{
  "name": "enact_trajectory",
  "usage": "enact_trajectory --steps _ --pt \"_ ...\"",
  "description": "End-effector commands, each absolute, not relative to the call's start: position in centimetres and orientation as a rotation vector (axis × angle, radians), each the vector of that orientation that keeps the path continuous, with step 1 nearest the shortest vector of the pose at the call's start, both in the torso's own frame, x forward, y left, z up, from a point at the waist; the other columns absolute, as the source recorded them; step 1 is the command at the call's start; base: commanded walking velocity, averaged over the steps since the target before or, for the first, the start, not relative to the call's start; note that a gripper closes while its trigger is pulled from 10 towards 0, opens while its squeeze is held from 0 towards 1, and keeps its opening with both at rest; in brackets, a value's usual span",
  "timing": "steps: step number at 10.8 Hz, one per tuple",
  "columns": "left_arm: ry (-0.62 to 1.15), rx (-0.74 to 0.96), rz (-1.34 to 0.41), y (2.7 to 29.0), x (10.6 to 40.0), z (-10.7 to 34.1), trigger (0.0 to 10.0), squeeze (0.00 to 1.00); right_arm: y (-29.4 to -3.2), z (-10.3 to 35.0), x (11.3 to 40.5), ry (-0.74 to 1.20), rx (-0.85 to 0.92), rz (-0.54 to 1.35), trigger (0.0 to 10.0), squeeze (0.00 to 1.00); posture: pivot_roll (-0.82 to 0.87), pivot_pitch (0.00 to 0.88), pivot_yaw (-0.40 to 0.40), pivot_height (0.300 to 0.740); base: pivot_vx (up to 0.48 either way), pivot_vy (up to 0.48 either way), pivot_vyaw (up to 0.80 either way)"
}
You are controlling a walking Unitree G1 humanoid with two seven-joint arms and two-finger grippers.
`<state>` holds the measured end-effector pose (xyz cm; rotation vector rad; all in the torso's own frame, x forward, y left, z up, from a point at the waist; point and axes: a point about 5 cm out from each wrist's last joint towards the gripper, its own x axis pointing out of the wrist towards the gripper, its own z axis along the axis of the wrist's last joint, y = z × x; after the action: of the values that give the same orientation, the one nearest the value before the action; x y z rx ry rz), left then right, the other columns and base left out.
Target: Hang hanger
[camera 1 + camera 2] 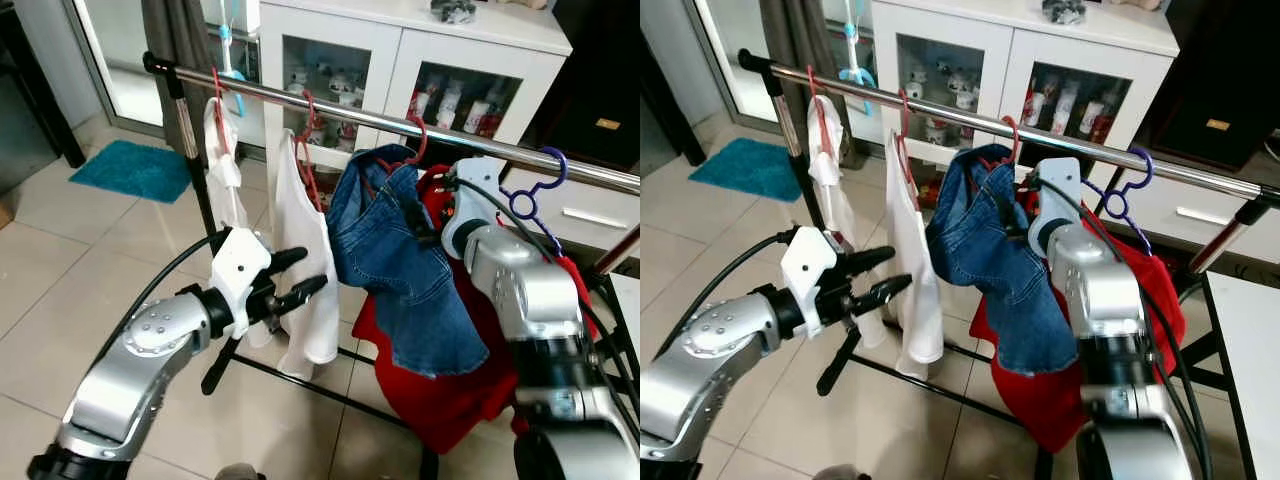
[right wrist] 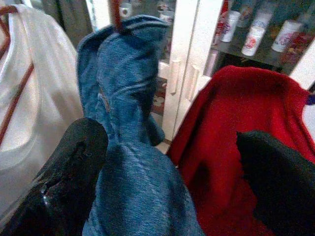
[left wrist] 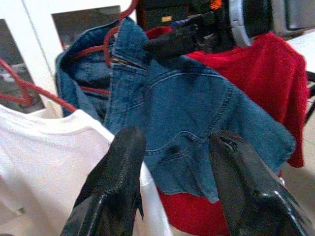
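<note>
A steel rail crosses in front of me with clothes hung along it. The red hanger carrying the jeans is hooked over the rail near its middle, and the jeans hang down from it in front of a red garment. To my left of them a white shirt hangs on its own red hanger, and a second white piece hangs further left. A purple hanger sits on the rail to my right.

My right gripper is up by the waistband of the jeans, fingers spread wide, one on each side of the blue fold; it is clamped on nothing. My left gripper is raised lower down, beside the white shirt's middle, pointing toward the jeans, fingers apart and empty.

Behind the rail stands a white cabinet with glass doors. A teal mat lies on the tiled floor.
</note>
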<state>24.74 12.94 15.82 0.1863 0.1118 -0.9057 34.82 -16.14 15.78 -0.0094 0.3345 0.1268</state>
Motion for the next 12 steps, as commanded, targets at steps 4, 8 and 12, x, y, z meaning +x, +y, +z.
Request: enact_trajectory --steps 4,8,12 --pt "0.108 0.203 -0.946 13.1 24.8 16.1 10.0 0.0 -16.2 14.8 35.9 0.385 0.141 0.185 0.0 0.0 0.06 0.025 -0.034 0.74 0.0 0.0 0.0" --pt "0.115 0.217 -0.948 13.1 24.8 16.1 10.0 0.0 -15.0 14.2 36.4 0.429 0.109 0.245 0.0 0.0 0.06 0.03 -0.04 0.74 0.0 0.0 0.0" --pt "0.117 0.224 -0.957 13.1 25.1 16.1 10.0 0.0 -14.9 14.2 36.7 0.412 0.122 0.233 0.0 0.0 0.06 0.026 -0.028 0.74 0.0 0.0 0.0"
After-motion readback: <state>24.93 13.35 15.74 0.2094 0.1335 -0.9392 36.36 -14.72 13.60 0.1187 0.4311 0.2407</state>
